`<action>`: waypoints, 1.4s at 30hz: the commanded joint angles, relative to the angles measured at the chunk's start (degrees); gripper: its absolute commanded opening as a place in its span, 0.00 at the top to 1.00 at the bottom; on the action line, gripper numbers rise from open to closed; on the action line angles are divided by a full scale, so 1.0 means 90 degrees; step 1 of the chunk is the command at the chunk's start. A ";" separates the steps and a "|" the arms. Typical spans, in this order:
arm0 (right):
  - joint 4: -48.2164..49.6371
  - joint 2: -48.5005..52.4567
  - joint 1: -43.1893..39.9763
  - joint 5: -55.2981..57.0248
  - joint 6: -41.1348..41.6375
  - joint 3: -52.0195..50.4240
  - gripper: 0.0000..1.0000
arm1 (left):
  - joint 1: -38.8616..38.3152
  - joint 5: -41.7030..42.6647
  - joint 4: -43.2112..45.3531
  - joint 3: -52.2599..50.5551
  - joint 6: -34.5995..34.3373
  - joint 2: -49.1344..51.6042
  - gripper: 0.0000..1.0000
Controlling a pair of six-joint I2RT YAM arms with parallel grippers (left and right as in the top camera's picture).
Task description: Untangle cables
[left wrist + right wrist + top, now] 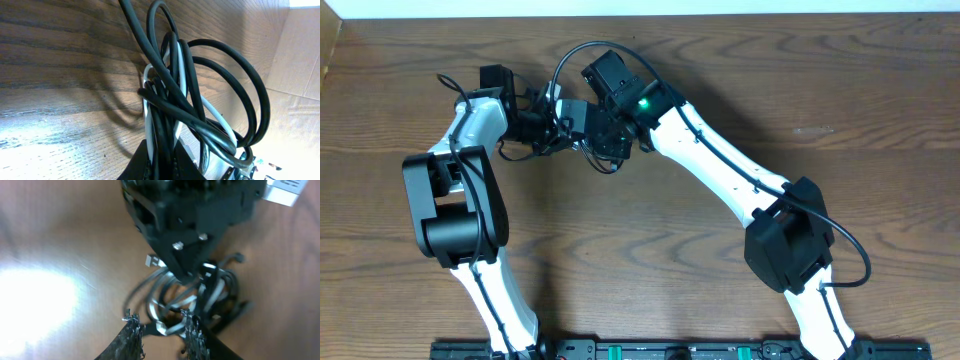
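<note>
Cables (170, 100) form a tight knot of loops at the far middle of the table (820, 110), right between the tips of the two arms. Most strands are black, and one white cable (215, 114) winds through them. The left gripper (162, 152) is pressed together on the bundle: its own camera shows the strands squeezed between its two dark fingers, with the loops fanning out toward the wood and throwing a shadow on it. Whether the lowest loops touch the wood or sit just above it I cannot tell. In the right wrist view the same bundle shows below the left gripper's black body, and a silver plug (151, 260) sticks out at the bundle's left side. The right gripper (162, 330) sits just beside the bundle, its rough-edged fingers (132, 332) spread with a clear gap; a thin strand crosses that gap, but the fingers are not closed on it. From above, both arms reach in from the near edge and meet at the knot, and a small green light (642, 103) glows on the right arm's wrist
</note>
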 commanded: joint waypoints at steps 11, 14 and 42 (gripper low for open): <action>0.0491 -0.0056 -0.0027 0.0396 -0.0787 -0.0374 0.68 | 0.0007 0.0291 0.0002 -0.0017 0.0131 -0.0017 0.93; 0.0508 -0.0012 -0.0029 0.0396 -0.0787 -0.0374 0.68 | 0.0007 0.0423 0.0005 -0.0017 0.0131 -0.0017 0.93; 0.1003 0.0202 -0.0216 0.0260 0.0488 -0.0342 0.99 | 0.0007 0.0466 0.0002 -0.0017 0.0129 -0.0017 0.92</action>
